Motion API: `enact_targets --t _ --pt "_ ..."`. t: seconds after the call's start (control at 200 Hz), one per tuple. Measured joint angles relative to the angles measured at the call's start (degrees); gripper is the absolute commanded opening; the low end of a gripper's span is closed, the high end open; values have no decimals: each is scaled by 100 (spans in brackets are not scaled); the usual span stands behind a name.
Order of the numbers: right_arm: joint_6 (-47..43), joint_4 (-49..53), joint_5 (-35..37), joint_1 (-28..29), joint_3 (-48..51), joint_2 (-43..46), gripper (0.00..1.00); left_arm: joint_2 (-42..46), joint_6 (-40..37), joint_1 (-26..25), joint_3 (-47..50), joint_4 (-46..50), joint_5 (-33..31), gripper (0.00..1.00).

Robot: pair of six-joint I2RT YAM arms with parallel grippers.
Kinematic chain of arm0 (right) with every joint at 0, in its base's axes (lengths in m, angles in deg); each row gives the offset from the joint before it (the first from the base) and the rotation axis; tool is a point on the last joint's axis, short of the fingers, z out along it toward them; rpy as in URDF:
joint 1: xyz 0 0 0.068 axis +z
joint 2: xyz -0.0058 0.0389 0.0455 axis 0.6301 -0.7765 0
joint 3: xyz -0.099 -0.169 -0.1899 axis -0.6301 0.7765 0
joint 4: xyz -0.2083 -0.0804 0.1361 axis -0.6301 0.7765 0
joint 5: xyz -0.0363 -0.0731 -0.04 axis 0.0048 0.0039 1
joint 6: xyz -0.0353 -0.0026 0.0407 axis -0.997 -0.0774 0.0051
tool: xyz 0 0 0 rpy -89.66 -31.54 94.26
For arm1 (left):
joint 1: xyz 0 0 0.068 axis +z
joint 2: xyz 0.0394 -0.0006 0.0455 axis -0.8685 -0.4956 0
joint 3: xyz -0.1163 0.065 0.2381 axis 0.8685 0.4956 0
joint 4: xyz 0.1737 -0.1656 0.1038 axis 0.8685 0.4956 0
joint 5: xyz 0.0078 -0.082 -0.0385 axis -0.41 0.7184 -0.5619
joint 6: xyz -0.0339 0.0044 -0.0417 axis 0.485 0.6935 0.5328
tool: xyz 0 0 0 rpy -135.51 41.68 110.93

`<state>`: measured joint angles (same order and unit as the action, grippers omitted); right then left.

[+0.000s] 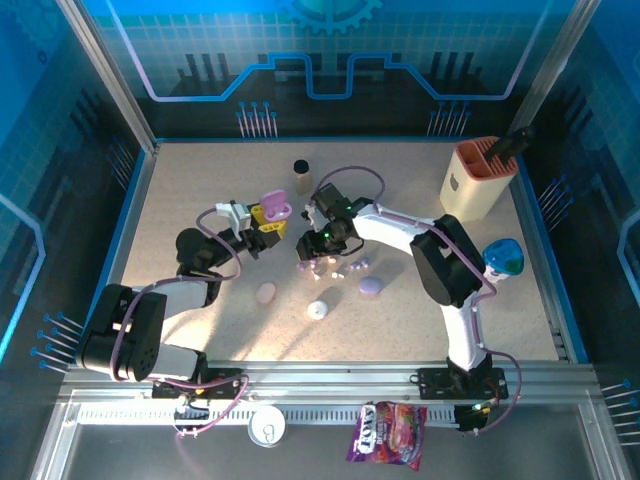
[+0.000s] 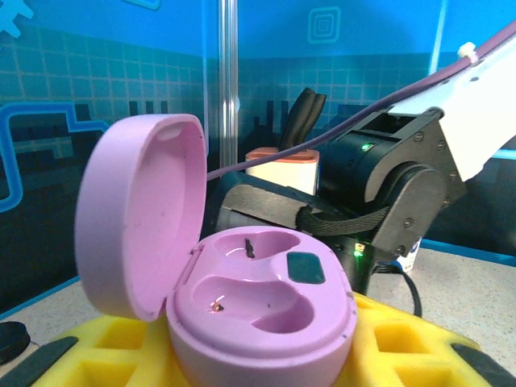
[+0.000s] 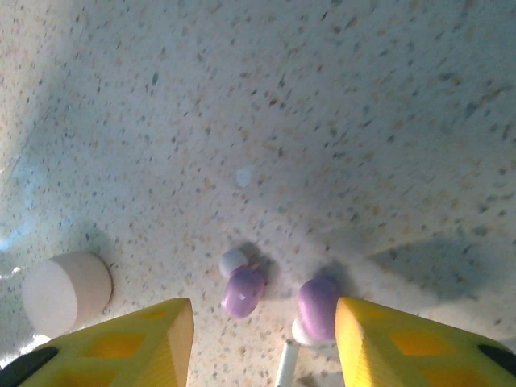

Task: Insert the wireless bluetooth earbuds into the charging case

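The charging case is pinkish purple, with its lid swung open and both wells empty. My left gripper is shut on its base between yellow fingers, and holds it above the table left of centre. My right gripper points down at the table, open, with two purple earbuds on the surface between its yellow fingertips. One earbud lies in the middle of the gap. The other earbud lies right beside the right fingertip. From above, the right gripper hovers over them.
A pale pink case, a white round puck and a purple case lie near the front of the table. Small purple buds lie nearby. A brown bottle stands behind, and an orange-topped holder at the back right.
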<state>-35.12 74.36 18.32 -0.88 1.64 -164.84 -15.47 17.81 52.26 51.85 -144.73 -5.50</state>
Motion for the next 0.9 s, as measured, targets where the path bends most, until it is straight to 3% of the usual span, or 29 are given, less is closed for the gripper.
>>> enact_targets --t 0.205,0.7,0.9 --pt "-79 50 -87 -66 -144 -387 49 0 0 0 0 0 0 37" --pt "-111 -22 -450 -105 -24 -393 36 0 0 0 2 0 0 37" --pt "-35 -186 -522 -157 118 -365 25 0 0 0 2 0 2 37"
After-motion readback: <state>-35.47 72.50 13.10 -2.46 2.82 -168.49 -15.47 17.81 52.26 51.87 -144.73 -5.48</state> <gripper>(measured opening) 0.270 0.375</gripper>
